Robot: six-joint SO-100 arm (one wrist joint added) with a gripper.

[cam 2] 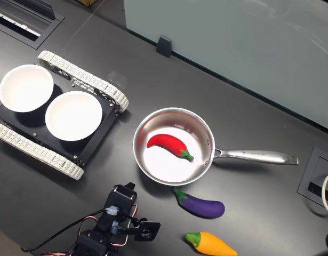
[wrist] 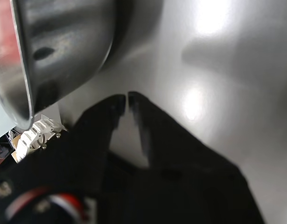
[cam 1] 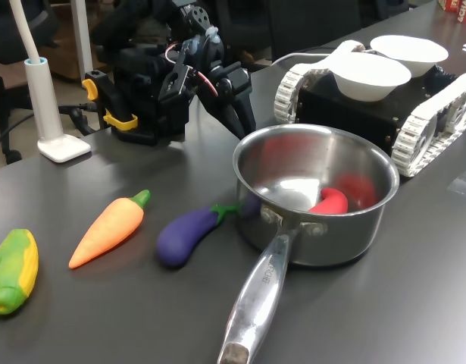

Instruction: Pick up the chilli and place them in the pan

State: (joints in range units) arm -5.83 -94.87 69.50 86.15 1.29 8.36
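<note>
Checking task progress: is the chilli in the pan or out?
In. The chilli lies on the floor of the pan in both exterior views; the pincer is shut and empty beside the pan.

Chilli in the pan, arm folded back behind it.

In the first exterior view you see the chilli (cam 1: 330,202) lying inside the pan (cam 1: 312,148), whose handle (cam 1: 255,299) points toward you. The gripper (cam 1: 241,114) hangs just beyond the far-left rim, its jaws nearly together. Left of the pan lie an eggplant (cam 1: 189,233), a carrot (cam 1: 109,230) and a corn cob (cam 1: 13,268).
</note>
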